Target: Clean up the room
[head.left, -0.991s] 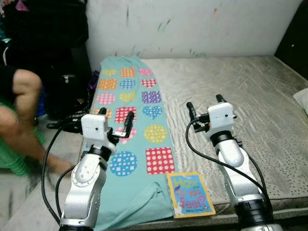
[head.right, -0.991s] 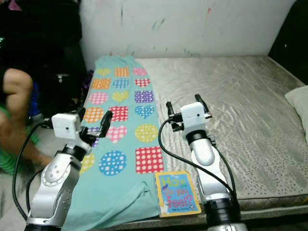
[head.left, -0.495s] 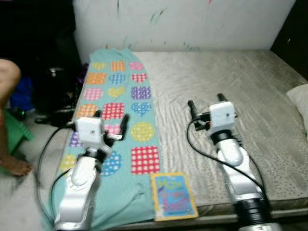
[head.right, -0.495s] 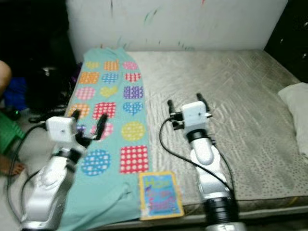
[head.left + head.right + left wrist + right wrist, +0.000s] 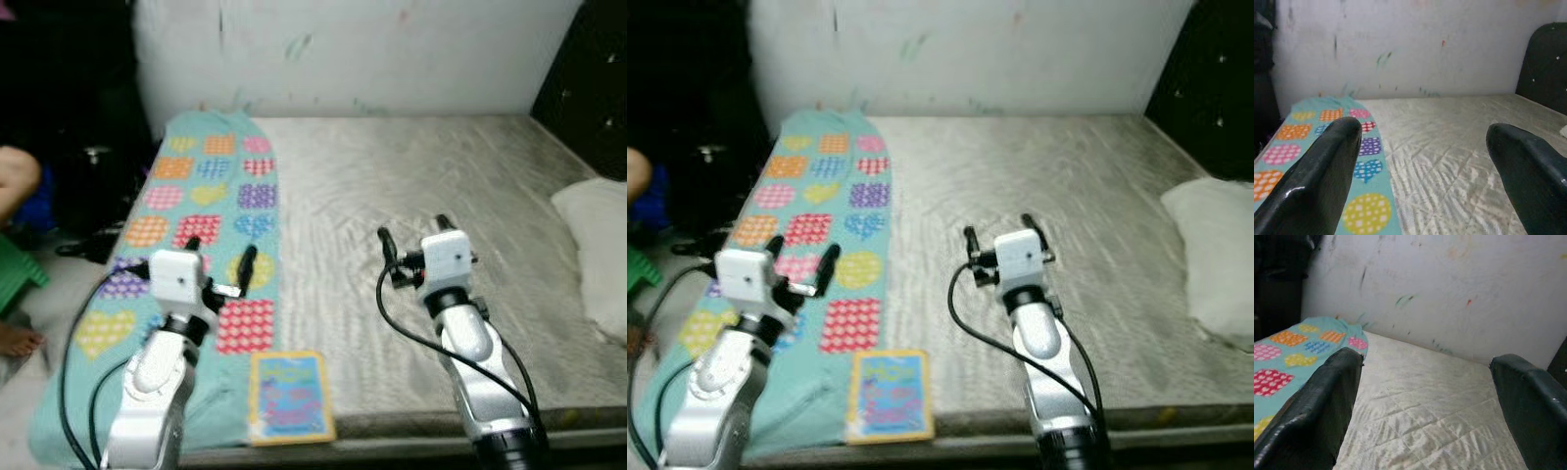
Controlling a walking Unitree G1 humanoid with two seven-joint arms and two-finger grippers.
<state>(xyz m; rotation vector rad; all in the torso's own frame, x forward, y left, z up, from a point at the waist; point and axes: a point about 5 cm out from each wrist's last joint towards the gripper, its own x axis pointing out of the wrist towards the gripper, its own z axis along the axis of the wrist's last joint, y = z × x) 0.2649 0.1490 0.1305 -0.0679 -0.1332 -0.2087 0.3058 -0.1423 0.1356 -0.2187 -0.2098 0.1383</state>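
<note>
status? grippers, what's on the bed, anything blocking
Left gripper open above the patterned blanket. Right gripper open above bare mattress. Book at near edge, pillow on the right. Nothing held, nothing blocking.

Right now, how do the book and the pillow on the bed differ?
The book is flat, rigid and brightly coloured, yellow-bordered with a blue cover; the pillow is plain white, soft and bulky. The book lies at the near edge of the mattress, partly on the patterned teal blanket; the pillow sits at the far right side, directly on the mattress. Both rest untouched, with neither pincer on them.
</note>
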